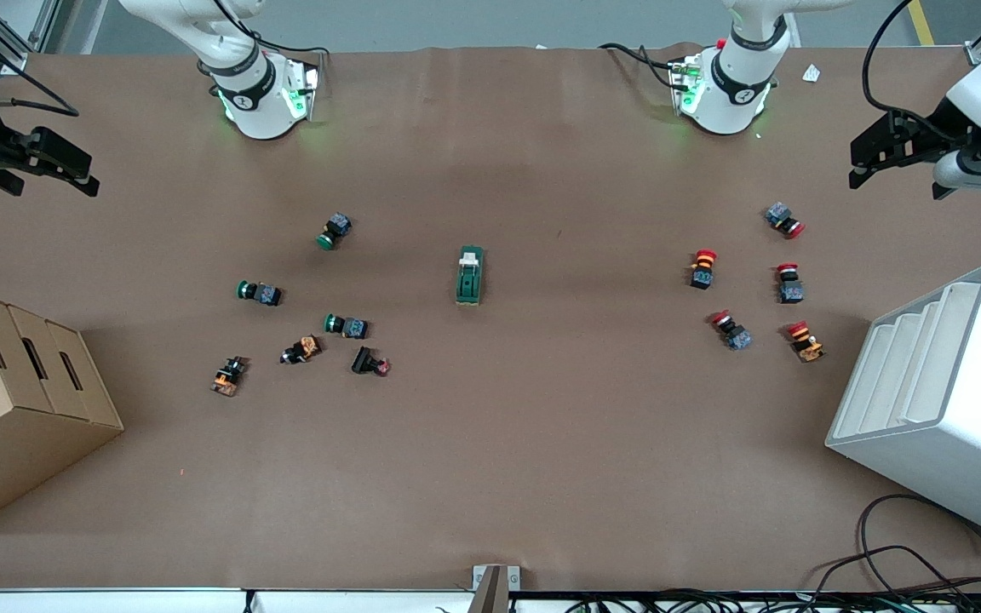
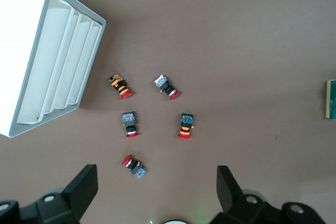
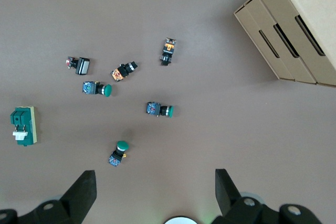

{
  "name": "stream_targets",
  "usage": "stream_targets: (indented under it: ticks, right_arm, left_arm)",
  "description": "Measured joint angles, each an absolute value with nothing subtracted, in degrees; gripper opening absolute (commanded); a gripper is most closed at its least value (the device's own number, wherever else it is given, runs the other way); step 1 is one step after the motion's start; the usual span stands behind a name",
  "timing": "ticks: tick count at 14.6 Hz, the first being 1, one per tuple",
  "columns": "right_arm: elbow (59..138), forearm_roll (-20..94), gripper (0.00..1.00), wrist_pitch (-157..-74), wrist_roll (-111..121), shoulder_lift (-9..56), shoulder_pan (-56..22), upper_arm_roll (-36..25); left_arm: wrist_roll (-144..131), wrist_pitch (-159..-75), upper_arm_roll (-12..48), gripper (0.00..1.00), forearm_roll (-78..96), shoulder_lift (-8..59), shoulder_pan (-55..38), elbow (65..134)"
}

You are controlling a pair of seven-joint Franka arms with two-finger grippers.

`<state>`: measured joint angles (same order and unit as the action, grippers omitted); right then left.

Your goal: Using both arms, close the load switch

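while i watch from the front, the load switch (image 1: 470, 276) sits mid-table, untouched; right gripper (image 1: 39, 162) and left gripper (image 1: 899, 153) hang high over the table ends. left wrist: fingers (image 2: 84, 187) spread, nothing held. right wrist: likewise apart; everything remains.

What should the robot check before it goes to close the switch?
1. Load switch in view, lying alone mid-table: ok.
2. Left gripper open and empty, up over the left arm's end of the table: ok.
3. Right gripper open and empty, up over the right arm's end: ok.
4. Red buttons and green buttons apart from the switch: ok.
5. Lever's position, open or closed: cannot tell.
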<state>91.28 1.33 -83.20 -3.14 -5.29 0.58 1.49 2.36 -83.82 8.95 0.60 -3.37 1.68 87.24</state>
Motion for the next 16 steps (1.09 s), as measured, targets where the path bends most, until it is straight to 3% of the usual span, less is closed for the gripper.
stream_targets:
  ticks: [7, 16]
  right_arm:
    - [91.4, 1.3, 1.00, -82.4, -3.2, -5.3, 0.6, 1.5]
    - [91.4, 1.8, 1.00, -82.4, -3.2, -5.3, 0.6, 1.6]
  left_arm:
    - [2.4, -83.7, 9.4, 1.00, 0.7, -3.0, 1.4, 86.9]
    - [-26.3, -94.3, 22.3, 1.00, 1.6, 8.8, -11.5, 87.4]
